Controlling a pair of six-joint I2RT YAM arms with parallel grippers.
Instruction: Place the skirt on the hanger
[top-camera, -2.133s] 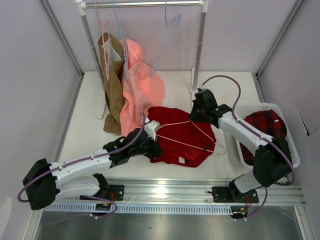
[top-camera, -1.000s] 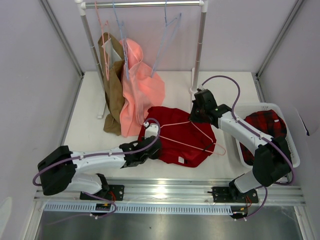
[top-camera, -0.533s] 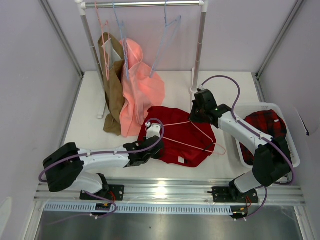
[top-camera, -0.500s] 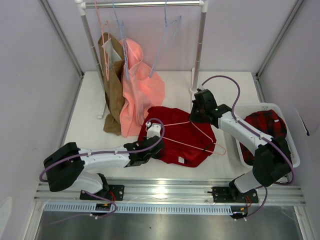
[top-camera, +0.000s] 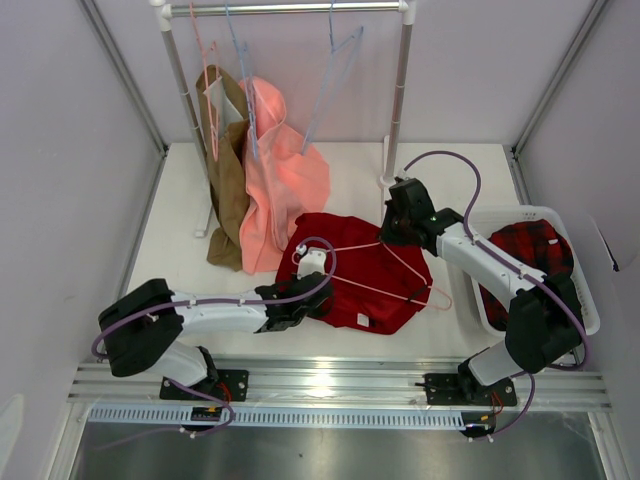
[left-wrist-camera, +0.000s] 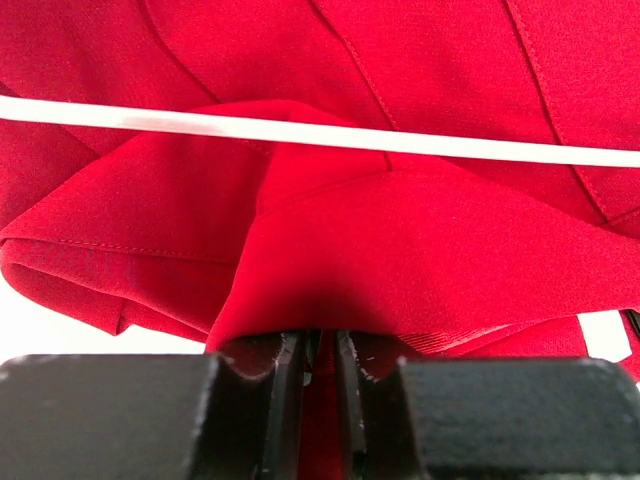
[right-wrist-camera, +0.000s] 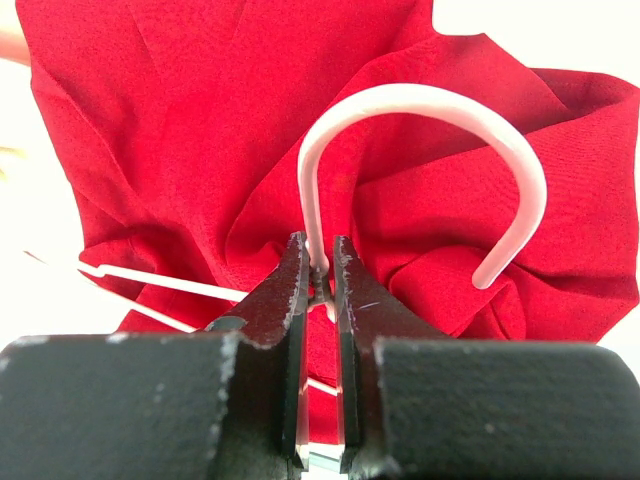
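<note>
While you look down from the top camera, the white table (top-camera: 180, 200) fills most of the view, with a white clothes rack (top-camera: 400, 90) standing at its far side. A salmon-pink garment (top-camera: 285, 185) and a brown garment (top-camera: 225, 190) hang from the rack's left end and trail onto the table. At the right edge sits a white plastic basket (top-camera: 590, 300) holding a red-and-black plaid cloth (top-camera: 530, 255).

Your dark red cloth skirt (top-camera: 345, 305) lies crumpled on the table near the front edge, between the two arms, its upper left corner just beside the salmon-pink garment. The thin pale pink triangular hanger (right-wrist-camera: 420, 92) is held up over the skirt, with its hook pointing toward the right arm.

Your right end effector (right-wrist-camera: 320, 270) is clamped on the hanger's neck, just below the hook. Your left end effector (left-wrist-camera: 320, 350) is at the skirt's near left edge. Its jaws are drawn to a narrow gap, and a fold of the red cloth sits pinched between them, with one bar of the hanger crossing the skirt just beyond. A small white label (top-camera: 365, 320) shows at the skirt's near edge.
</note>
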